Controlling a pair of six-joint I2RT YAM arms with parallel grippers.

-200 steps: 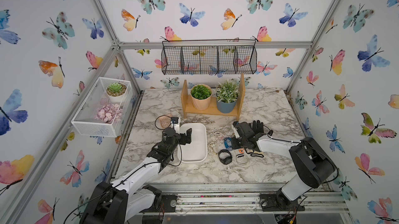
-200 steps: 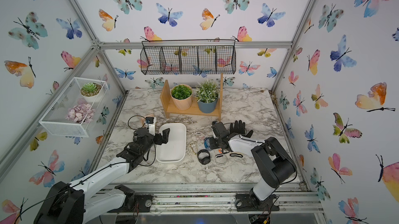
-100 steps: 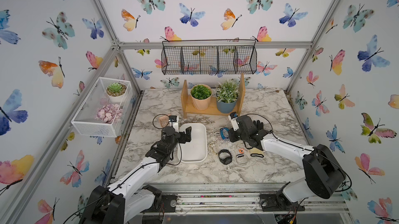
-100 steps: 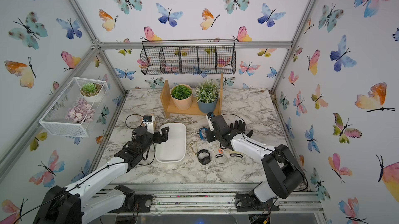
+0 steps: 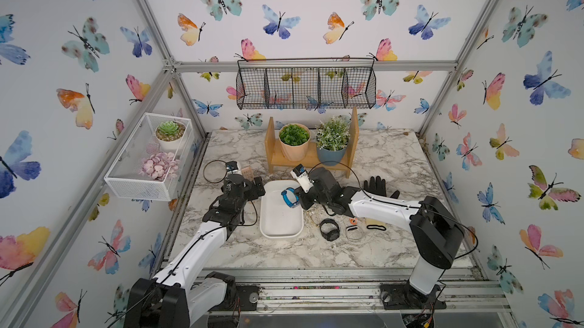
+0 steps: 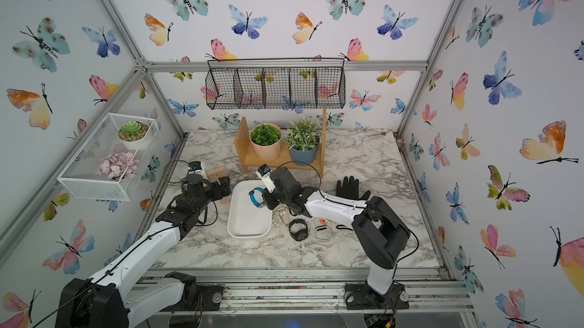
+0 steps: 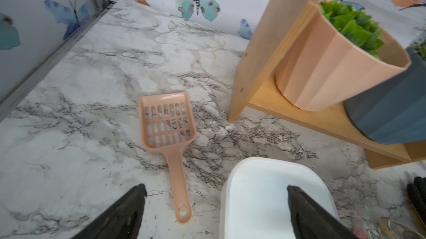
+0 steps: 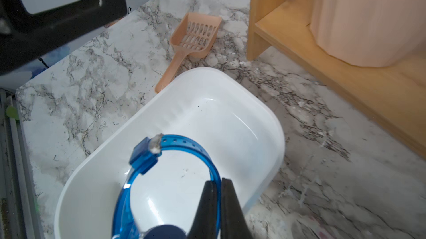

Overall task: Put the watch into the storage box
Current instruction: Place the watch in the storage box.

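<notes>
Hanging over the storage box's far end in both top views, the blue watch is clamped by its strap in the right gripper; the black watch is seen on the table just beside the box. From the right wrist, the strap loop is shown straight above the box floor.

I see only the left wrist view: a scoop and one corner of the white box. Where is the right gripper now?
Observer: The right gripper hangs over the storage box, its fingers shut on the strap of a blue watch.
Operator: Is there another watch outside the box?
Observer: Yes, a black watch lies on the marble beside the box, on the right arm's side.
</notes>
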